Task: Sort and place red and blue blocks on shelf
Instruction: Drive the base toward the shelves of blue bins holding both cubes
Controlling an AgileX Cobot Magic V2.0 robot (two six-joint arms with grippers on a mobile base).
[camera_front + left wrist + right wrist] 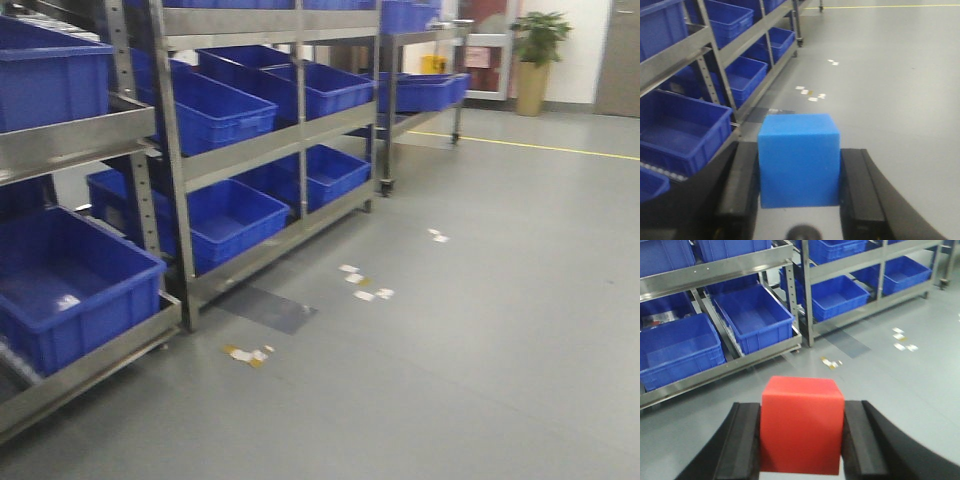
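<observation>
Left wrist view: left end effector [799, 187] grips the blue block [799, 159]; right wrist view: right end effector [801, 440] grips the red block [802, 425], shelf [715, 265] beyond.

Front cam: oblique, mid-range on shelf [168, 150]. Wrist cams: low, fwd; all share shelf.

Left gripper [799, 172] clamped on blue block [799, 150]; right gripper [802, 437] clamped on red block [802, 412]; both apparently held level.
</observation>
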